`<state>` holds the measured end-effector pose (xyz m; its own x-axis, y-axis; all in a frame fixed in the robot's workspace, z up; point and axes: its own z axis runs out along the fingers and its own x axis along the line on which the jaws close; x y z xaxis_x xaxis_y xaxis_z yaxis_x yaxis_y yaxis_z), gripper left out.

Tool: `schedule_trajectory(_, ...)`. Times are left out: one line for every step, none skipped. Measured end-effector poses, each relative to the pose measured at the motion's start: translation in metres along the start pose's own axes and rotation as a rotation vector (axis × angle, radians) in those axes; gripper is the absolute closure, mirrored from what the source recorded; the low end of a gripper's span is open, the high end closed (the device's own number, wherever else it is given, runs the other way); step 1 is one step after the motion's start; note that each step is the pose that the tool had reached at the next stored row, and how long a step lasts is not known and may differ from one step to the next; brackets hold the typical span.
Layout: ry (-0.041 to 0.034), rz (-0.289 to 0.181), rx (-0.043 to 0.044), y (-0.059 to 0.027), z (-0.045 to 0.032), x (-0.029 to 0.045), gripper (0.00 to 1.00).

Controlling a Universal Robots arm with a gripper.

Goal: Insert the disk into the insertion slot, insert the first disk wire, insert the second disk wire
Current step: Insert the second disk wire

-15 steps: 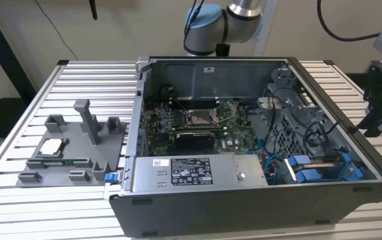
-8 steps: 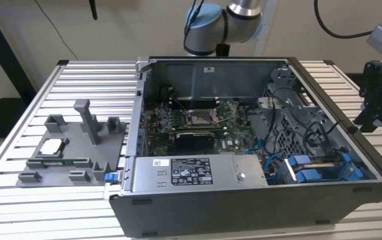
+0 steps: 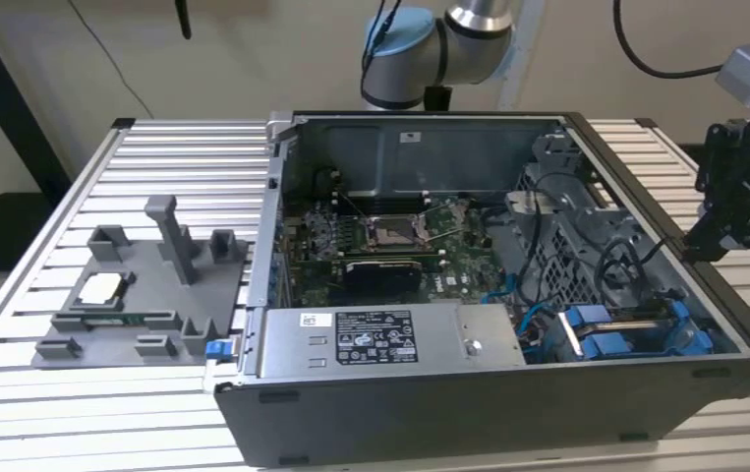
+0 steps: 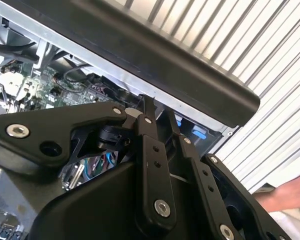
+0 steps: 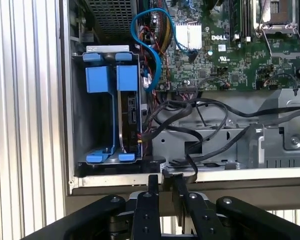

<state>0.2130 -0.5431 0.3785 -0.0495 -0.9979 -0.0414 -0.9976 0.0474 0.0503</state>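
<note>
Gripper (image 5: 165, 181): fingers drawn partway together, gap nearly closed, a black cable pinched between them. It hangs outside the case (image 3: 480, 423), off the wall nearest the drive bay, above the slatted table (image 3: 178, 147).

Just over that wall is the insertion slot (image 5: 106, 49). What reads as the disk (image 5: 130, 115) sits on edge inside it, in its blue carrier (image 5: 127, 78). My read: disk step done, wire work is the step in hand. Can't tell if either wire is plugged.

Blue wire (image 5: 158, 59) loops down toward the disk's inner edge. Other black wires (image 5: 190, 104) lie loose just beside the slot.

To do it well:
- come in from above, clear of the case wall
- grip a wire by its end plug, not the cable
- square it to the disk's edge before pushing
- keep off the blue loop

Watch the person's hand (image 4: 285, 192) at the table edge.
</note>
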Motion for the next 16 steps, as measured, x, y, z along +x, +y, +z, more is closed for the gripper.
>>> schedule_trajectory(-0.0001, 0.001, -0.0027, 0.0000, 0.0005, 0.0001, 0.74)
schedule_trajectory(-0.0013, 0.003, -0.0041, 0.0000, 0.0008, 0.0001, 0.74)
schedule_trajectory(-0.0053, 0.005, -0.0048, 0.0000, 0.0011, 0.0001, 0.74)
schedule_trajectory(-0.0109, 0.008, -0.0052, 0.0000, 0.0014, 0.0001, 0.74)
schedule_trajectory(-0.0170, 0.010, -0.0055, 0.0000, 0.0015, 0.0001, 0.74)
schedule_trajectory(-0.0237, 0.013, -0.0058, 0.0000, 0.0017, 0.0001, 0.74)
schedule_trajectory(-0.0312, 0.016, -0.0060, 0.0001, 0.0019, 0.0001, 0.74)
schedule_trajectory(-0.0368, 0.019, -0.0062, 0.0002, 0.0020, 0.0001, 0.76)
schedule_trajectory(-0.0403, 0.023, -0.0068, 0.0001, 0.0023, 0.0001, 0.76)
schedule_trajectory(-0.0423, 0.027, -0.0079, 0.0002, 0.0025, 0.0001, 0.83)
schedule_trajectory(-0.0431, 0.031, -0.0095, 0.0002, 0.0027, 0.0001, 0.83)
schedule_trajectory(-0.0432, 0.033, -0.0116, 0.0003, 0.0029, 0.0001, 0.83)
schedule_trajectory(-0.0432, 0.034, -0.0124, 0.0003, 0.0028, 0.0001, 0.83)
schedule_trajectory(-0.0432, 0.034, -0.0125, 0.0003, 0.0028, 0.0001, 0.83)
schedule_trajectory(-0.0433, 0.034, -0.0125, 0.0002, 0.0029, 0.0001, 0.83)
schedule_trajectory(-0.0433, 0.034, -0.0125, 0.0002, 0.0029, 0.0001, 0.83)
